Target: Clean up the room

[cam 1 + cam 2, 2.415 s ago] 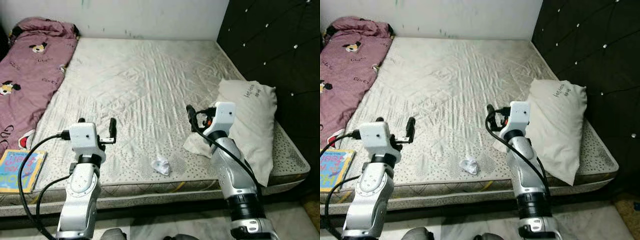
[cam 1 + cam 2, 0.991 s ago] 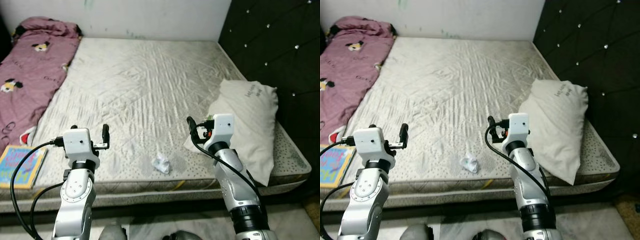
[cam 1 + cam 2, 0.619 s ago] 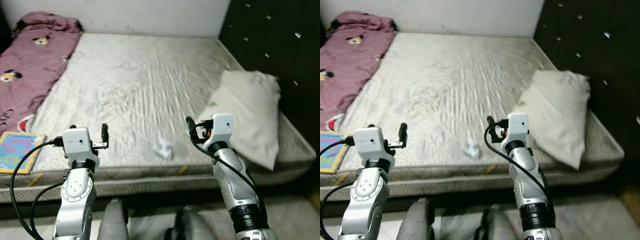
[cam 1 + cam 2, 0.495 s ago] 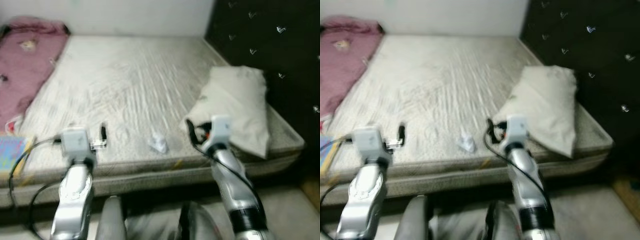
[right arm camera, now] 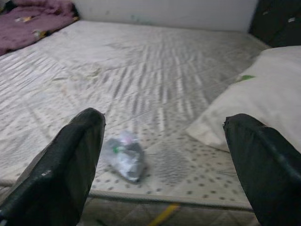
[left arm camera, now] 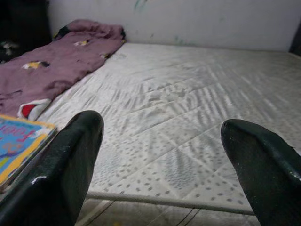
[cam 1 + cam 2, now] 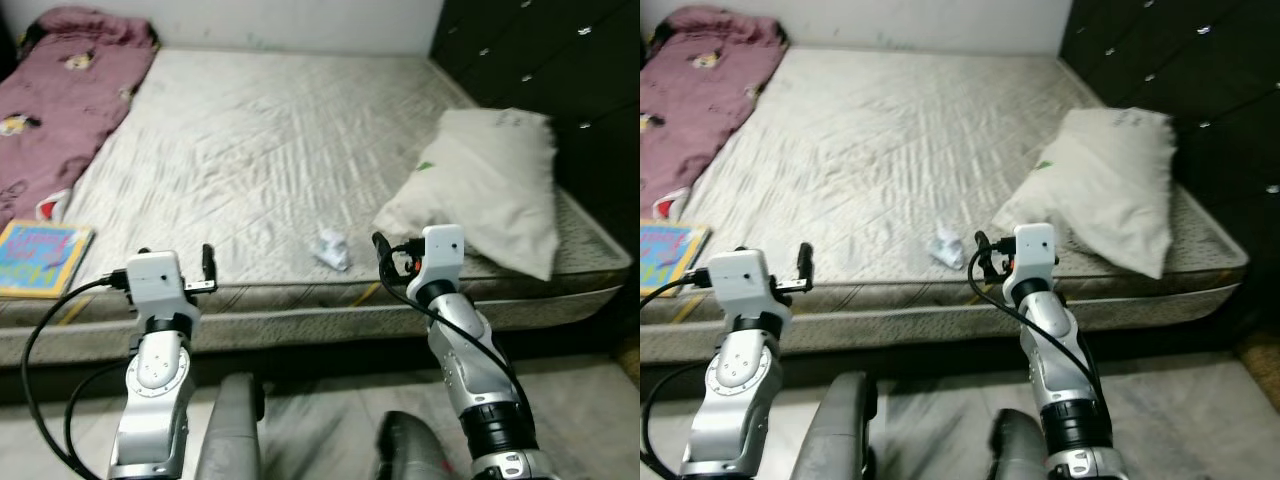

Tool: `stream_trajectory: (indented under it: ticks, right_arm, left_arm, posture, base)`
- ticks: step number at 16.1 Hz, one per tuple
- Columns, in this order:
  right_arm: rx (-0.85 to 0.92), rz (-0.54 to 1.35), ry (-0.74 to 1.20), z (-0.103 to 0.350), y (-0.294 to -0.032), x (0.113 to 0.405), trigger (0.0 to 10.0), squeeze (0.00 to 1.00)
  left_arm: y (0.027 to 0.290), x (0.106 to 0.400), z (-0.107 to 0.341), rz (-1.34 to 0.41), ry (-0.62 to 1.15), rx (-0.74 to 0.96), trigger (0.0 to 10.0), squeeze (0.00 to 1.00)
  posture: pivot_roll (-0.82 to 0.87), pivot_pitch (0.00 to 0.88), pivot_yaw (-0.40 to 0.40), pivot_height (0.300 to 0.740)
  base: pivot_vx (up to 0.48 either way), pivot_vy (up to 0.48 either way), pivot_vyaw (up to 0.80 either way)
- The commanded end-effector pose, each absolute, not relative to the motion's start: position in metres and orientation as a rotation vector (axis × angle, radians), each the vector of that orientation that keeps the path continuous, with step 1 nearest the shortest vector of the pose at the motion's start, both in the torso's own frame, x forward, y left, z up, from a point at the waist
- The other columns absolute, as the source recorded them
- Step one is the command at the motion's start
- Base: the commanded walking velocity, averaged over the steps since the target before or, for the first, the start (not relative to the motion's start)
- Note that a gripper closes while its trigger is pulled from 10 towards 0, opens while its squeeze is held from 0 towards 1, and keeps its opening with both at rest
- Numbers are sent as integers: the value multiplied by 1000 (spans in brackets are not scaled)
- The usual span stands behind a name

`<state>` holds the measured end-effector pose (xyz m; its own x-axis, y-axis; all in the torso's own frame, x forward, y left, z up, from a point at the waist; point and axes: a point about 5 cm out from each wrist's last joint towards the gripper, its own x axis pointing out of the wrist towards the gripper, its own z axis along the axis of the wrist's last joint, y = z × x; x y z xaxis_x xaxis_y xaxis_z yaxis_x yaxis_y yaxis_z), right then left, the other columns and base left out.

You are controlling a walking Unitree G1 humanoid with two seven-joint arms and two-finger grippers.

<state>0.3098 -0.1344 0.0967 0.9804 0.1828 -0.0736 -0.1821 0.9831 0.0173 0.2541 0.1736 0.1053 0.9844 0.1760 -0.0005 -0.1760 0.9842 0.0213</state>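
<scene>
A crumpled white wrapper (image 7: 332,250) lies on the bare mattress (image 7: 280,130) close to its front edge; the right wrist view has the wrapper (image 5: 124,155) just ahead, between the fingers' lines. My right gripper (image 7: 405,255) hovers open at the bed's front edge, right of the wrapper and below a white pillow (image 7: 490,185). Further left along that edge my left gripper (image 7: 175,268) is open and holds nothing. A colourful book (image 7: 40,258) rests at the mattress's front left corner. A pink blanket (image 7: 60,90) lies along the left side.
A dark padded headboard (image 7: 540,60) rises on the right, behind the pillow. A white wall (image 7: 300,20) closes the far side. Pale floor (image 7: 580,400) lies before the bed, and my own grey legs (image 7: 235,440) show at the bottom.
The whole picture has shifted: the camera has drawn back and tilted down, so the bed edge, floor and my legs show more. Both grippers have moved lower; wrapper, pillow and book lie as before.
</scene>
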Motion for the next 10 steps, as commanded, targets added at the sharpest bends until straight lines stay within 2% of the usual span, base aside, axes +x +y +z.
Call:
stream_trajectory:
  ticks: [1, 2, 7, 10]
  right_arm:
    - [10, 198, 50, 103, -130, 313, 10000, 0]
    - [9, 200, 51, 103, -130, 314, 10000, 0]
    - [10, 233, 69, 101, -125, 314, 10000, 0]
    - [16, 247, 69, 99, -121, 312, 10000, 0]
  left_arm:
    - [176, 254, 107, 185, -1, 35, 10000, 0]
    - [176, 255, 107, 185, 1, 32, 10000, 0]
    - [176, 258, 107, 187, 8, 23, 10000, 0]
    - [176, 258, 107, 193, 10, 17, 10000, 0]
  posture:
    - [120, 22, -60, 620]
    - [118, 24, -60, 620]
    - [116, 26, -61, 620]
    - [116, 26, -61, 585]
  base:
    - [0, 0, 750]
    - [0, 0, 438]
    - [0, 0, 0]
    - [0, 0, 0]
